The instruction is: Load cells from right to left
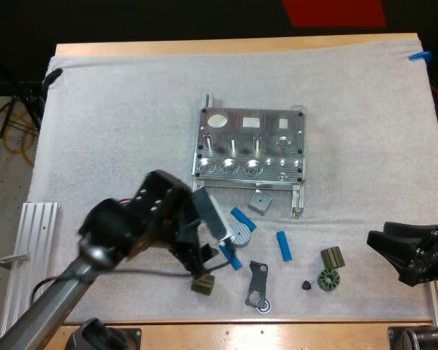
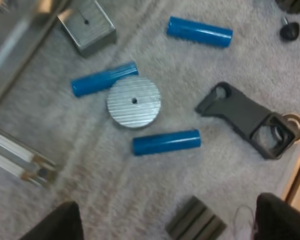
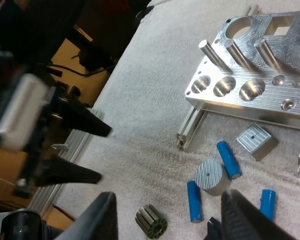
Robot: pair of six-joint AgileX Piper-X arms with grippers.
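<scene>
The three blue cylinders (image 1: 284, 246) all lie flat on the white mat (image 1: 117, 131), in the lower middle of the high view, below the metal fixture (image 1: 250, 146) and outside it. One lies alone to the right. Another touches the upper right rim of a silver disc (image 1: 237, 232). The third lies just below that disc, partly under my left arm.

The fixture sits in the middle of the frame. Metal pins stand up from it behind a front row of round bores, and those bores show bare metal. Its far row has a large round hole and square cut-outs.

My left gripper (image 2: 167, 201) hangs above the disc and its two cylinders, fingers (image 2: 57, 222) wide apart and holding nothing. A ribbed dark block (image 2: 195, 225) lies on the mat below the fingertips. A black bracket (image 2: 250, 120) lies beside the nearer cylinder, and a small silver block (image 2: 87, 25) lies beyond the farther one.

My right gripper (image 3: 168, 196) is at the lower right edge of the high view, well apart from the cylinders. It is also spread, with nothing between the fingers. A toothed ring (image 3: 151, 220) lies on the mat near one fingertip.

An aluminium rail (image 1: 29, 248) lies along the mat's left edge.
</scene>
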